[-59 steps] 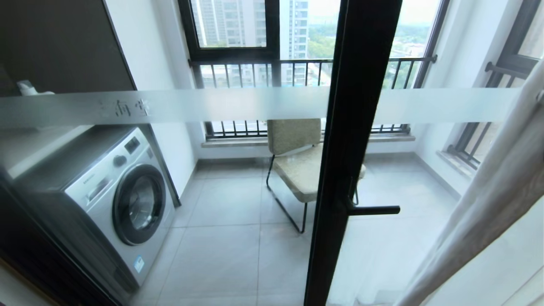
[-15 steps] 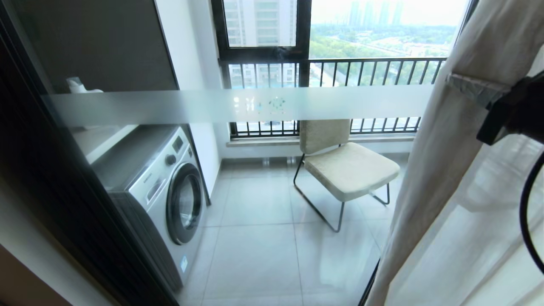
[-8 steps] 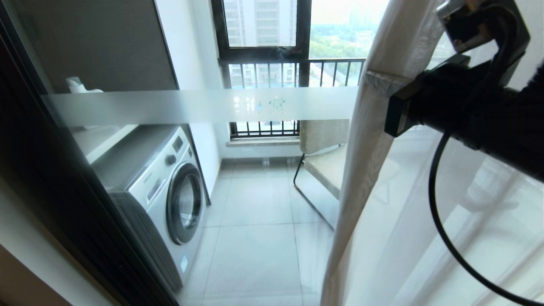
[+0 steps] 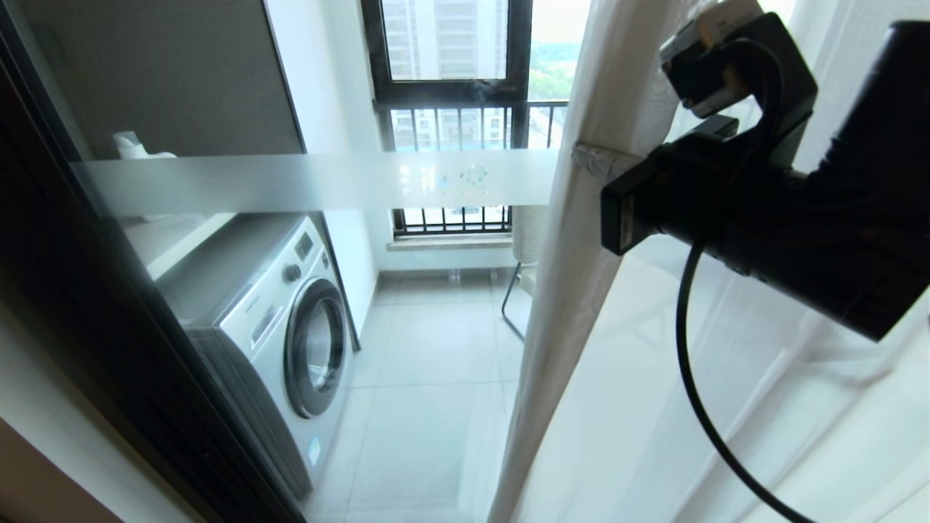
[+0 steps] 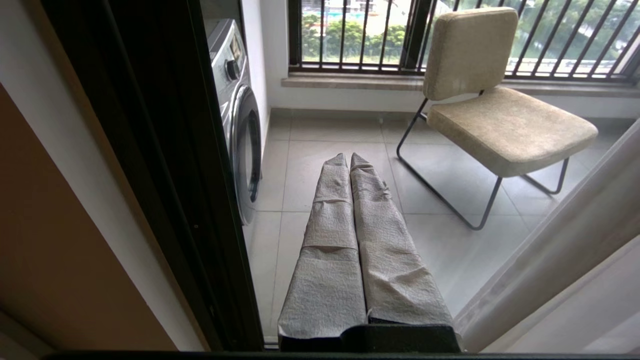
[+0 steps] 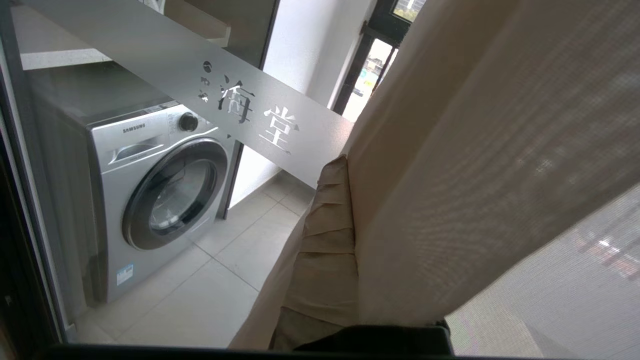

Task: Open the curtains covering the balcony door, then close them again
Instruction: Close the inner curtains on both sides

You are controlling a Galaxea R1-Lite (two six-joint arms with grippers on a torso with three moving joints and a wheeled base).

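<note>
While the base sat unmoved, the right hand (image 4: 581, 156) swept further across the door (image 4: 312, 181) than it had been half a second earlier, taking the curtain (image 4: 574, 240) edge with it. The opaque beige edge, which had hung in front of the chair (image 4: 524, 232) a second before, now hid nearly all of it, and only a sliver of seat showed just past the hand. The hand's fingers (image 6: 325, 235) were pressed together with the fabric lying alongside them; whether a fold was truly pinched between them could not be told. Behind the hand, sheer and beige layers already veiled the glass; ahead of it lay bare glass, the frosted stripe (image 4: 290, 181) and the washer (image 4: 276, 327). By my reading the closing pass was roughly halfway along. The left hand (image 5: 350, 160) was parked low, fingers together, gripping nothing.
</note>
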